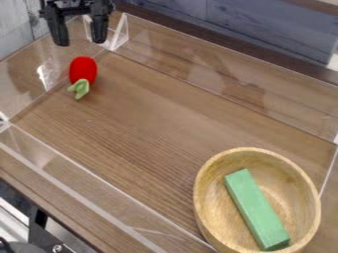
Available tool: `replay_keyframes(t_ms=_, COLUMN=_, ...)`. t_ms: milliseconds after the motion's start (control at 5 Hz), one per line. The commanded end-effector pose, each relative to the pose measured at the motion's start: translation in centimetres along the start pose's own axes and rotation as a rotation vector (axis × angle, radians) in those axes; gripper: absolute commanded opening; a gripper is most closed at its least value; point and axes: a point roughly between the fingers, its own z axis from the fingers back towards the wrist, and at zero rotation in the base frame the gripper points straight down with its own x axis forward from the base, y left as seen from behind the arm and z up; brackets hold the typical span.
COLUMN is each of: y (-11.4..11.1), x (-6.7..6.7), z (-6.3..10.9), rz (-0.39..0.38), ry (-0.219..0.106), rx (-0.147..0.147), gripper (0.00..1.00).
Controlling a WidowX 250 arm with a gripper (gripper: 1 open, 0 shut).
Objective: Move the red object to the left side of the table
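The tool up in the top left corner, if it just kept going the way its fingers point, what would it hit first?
The tool hangs open with its fingers aimed down, so it would most likely meet bare table just behind the red object, missing it, though depth is hard to judge from this one view.

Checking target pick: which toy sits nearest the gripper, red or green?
The red object, lying on the bare table just below the open gripper. The green block lies in the wooden bowl, at the opposite corner.

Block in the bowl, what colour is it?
Green. The block lies in the light wooden bowl, clearest in the camera view.
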Motion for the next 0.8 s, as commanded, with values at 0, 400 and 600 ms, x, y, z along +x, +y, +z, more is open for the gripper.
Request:
replay_keyframes(t_ms=0, y=-0.4, x=-0.2, z=2.3, rz=0.038, ry=-0.074, rx=-0.011, gripper=1.00)
replay_keyframes(t_ms=400, y=0.1, x=0.7, z=2.2, rz=0.064, ry=-0.067, rx=0.002, gripper=1.00)
replay_keyframes(t_ms=600, y=0.4, x=0.1, z=2.3, rz=0.036, ry=-0.063, rx=0.032, gripper=1.00)
